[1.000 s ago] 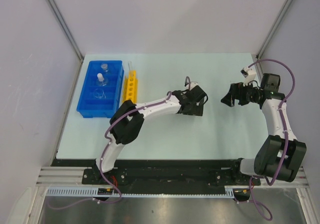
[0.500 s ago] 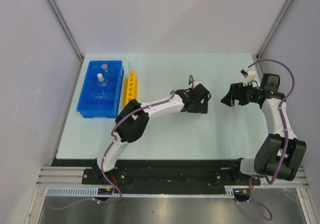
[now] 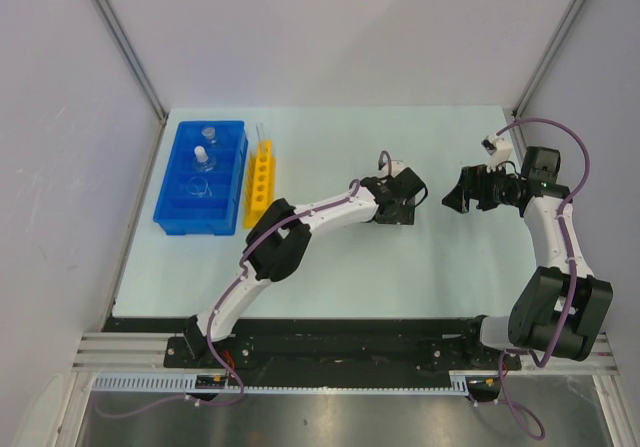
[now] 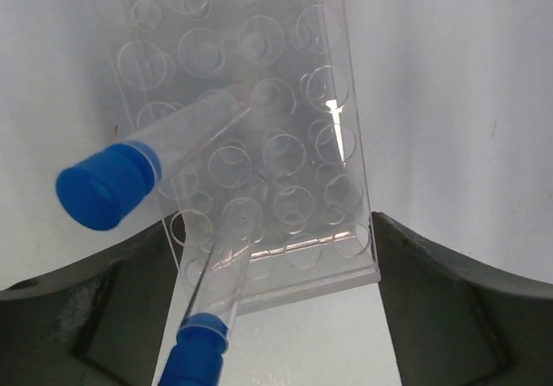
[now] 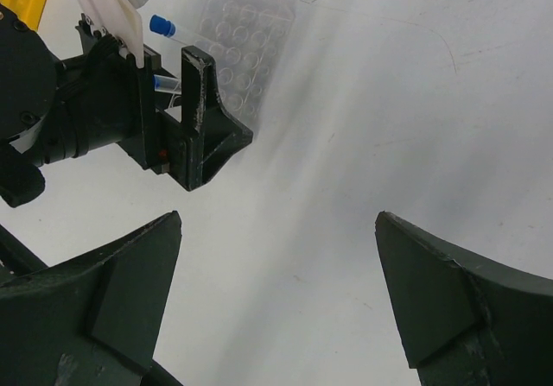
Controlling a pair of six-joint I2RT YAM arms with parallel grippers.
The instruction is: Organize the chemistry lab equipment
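Observation:
A clear tube rack with round holes lies on the table. Two clear tubes with blue caps stand in its holes. My left gripper is open just at the table, its fingers either side of the clear rack's near edge and the nearer tube. My right gripper is open and empty to the right, and sees the left gripper and the clear rack. In the top view the blue tray holds small flasks, beside the yellow rack with one thin tube.
The two grippers face each other near the table's middle right, a short gap apart. Grey walls close in the table on three sides. The tray and the yellow rack stand at the far left.
My left gripper has reached further to the right, bringing the clear rack's edge between its fingers. The right arm has not moved.

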